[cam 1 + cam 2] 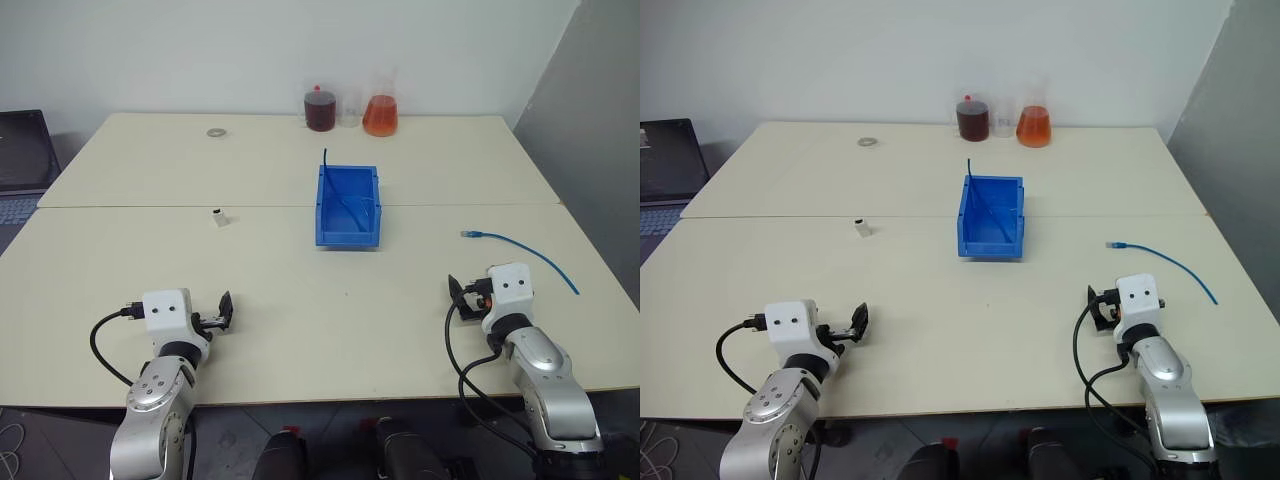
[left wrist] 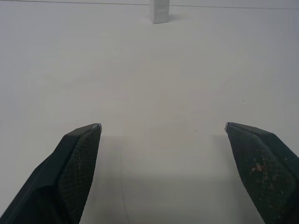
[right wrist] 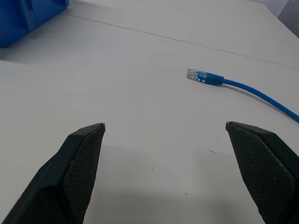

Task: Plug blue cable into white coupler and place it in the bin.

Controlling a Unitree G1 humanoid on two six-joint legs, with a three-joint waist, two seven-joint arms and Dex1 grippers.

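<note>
A: Nearest the camera, what do you see?

B: Two claws low in the head views. The left claw [image 1: 224, 310] sits in the lower left, the right claw [image 1: 458, 294] in the lower right. Both hover just over the pale desk [image 1: 300, 300] with jaws spread wide and nothing between them.

A: Where is the blue cable relative to the right claw?

B: The blue cable [image 1: 527, 254] lies flat on the desk in the right part of the frame, above and slightly right of the right claw, near it but apart. Its clear plug [image 3: 196, 75] points toward the picture's left; the cord curves off toward the desk's right edge. In the right wrist view the plug lies ahead of the open fingers [image 3: 74, 172], clear of both.

A: And the white coupler?

B: The white coupler [image 1: 217, 215] stands left of centre, well above the left claw. In the left wrist view it is a small white block [image 2: 159, 12] far ahead of the fingertips.

A: The bin?

B: The bin [image 1: 348, 233] sits at the centre, between and beyond both claws, with a thin dark-blue cable [image 1: 337, 190] leaning in it. A grey ring [image 1: 216, 132] and some flasks [image 1: 380, 112] stand along the far edge.
</note>
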